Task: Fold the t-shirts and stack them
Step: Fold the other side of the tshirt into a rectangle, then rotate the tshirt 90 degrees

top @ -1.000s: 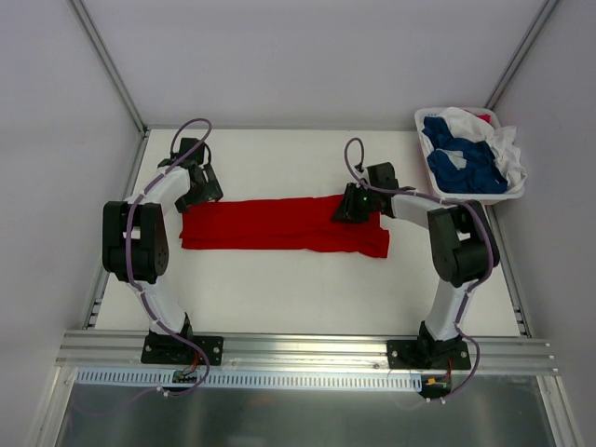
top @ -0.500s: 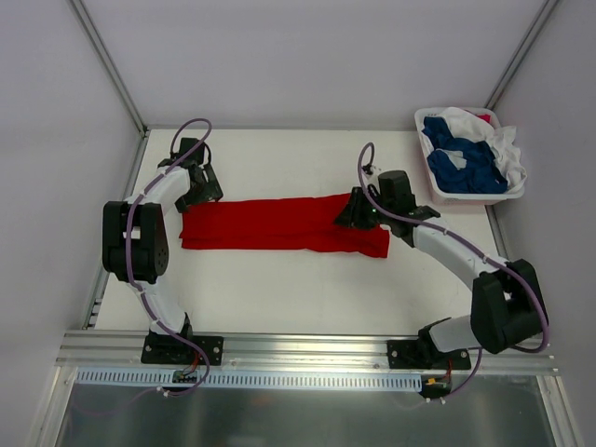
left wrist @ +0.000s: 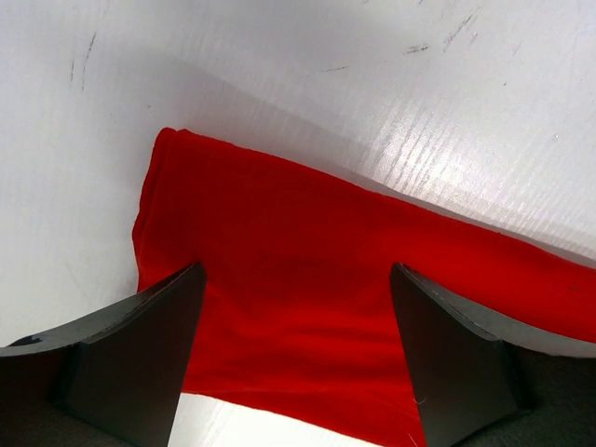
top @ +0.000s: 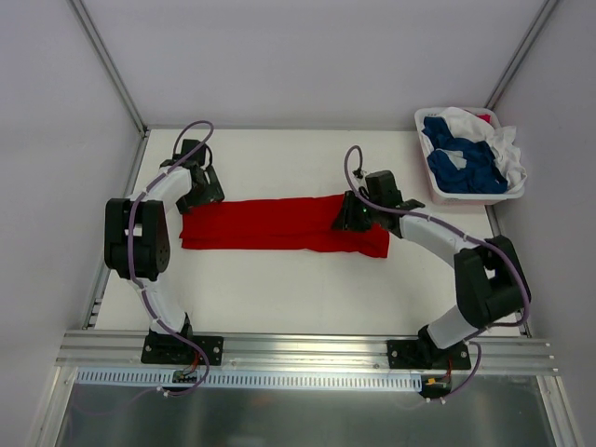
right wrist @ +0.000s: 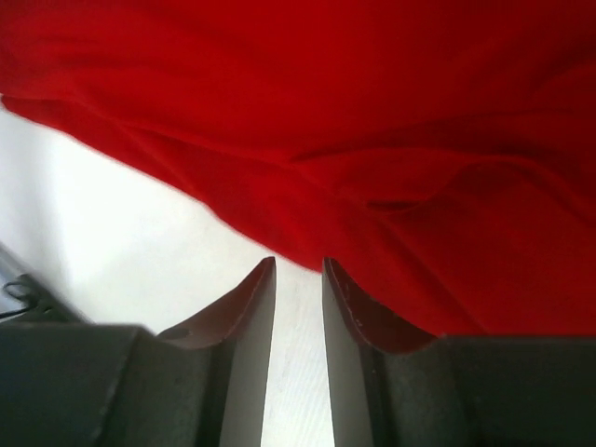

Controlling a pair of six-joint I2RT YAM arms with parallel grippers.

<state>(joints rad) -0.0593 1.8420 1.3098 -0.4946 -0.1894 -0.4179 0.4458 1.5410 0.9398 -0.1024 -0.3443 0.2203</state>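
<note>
Mid-table, the red t-shirt (top: 279,224) lies as a long folded strip. Left gripper (left wrist: 296,358) sits spread wide over its left end; right gripper (right wrist: 298,279) is nearly closed at the opposite end's edge, grabbing nothing. Basket (top: 470,195) of other shirts (top: 466,154) sits beyond that end.

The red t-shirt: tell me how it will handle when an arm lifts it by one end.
The red t-shirt will probably sag and trail: it lies flat in soft creases, as the right wrist view shows. It looks thin and light, so lifting should need little force. Its folded layers may slide apart, since nothing pins them together.
</note>
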